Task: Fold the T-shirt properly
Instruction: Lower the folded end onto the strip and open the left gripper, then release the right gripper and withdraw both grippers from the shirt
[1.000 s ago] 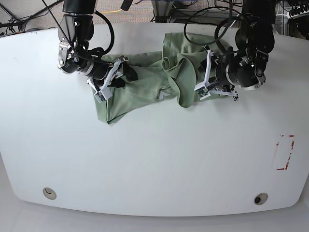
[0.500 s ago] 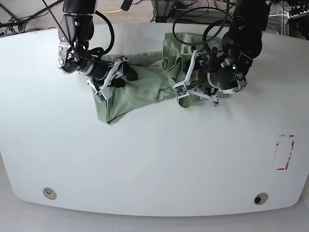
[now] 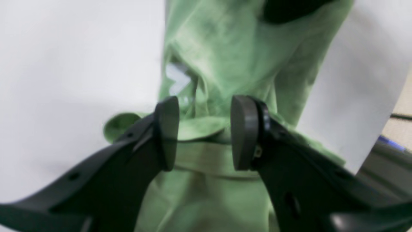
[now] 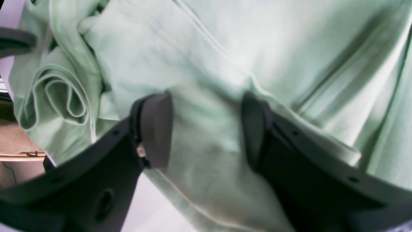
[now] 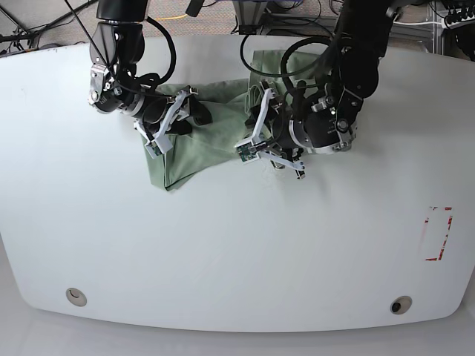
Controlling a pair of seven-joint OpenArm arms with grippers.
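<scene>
The pale green T-shirt (image 5: 215, 126) lies bunched and wrinkled at the back middle of the white table (image 5: 223, 245). My left gripper (image 5: 269, 154) hangs over the shirt's right-hand part, and its arm hides the cloth behind it. In the left wrist view the left gripper (image 3: 206, 132) is open, with a folded hem of the T-shirt (image 3: 225, 48) below the gap. My right gripper (image 5: 178, 122) hangs over the shirt's left part. In the right wrist view the right gripper (image 4: 204, 129) stands apart, with a ridge of the T-shirt (image 4: 257, 42) between the fingers.
A red-outlined rectangle (image 5: 438, 233) is marked near the table's right edge. Two round holes (image 5: 74, 297) (image 5: 401, 305) sit near the front edge. Cables and equipment (image 5: 267, 11) lie behind the table's far edge.
My left arm has moved left, from the shirt's right edge to over its middle, and now covers the right-hand folds. My right arm and gripper have not moved.
</scene>
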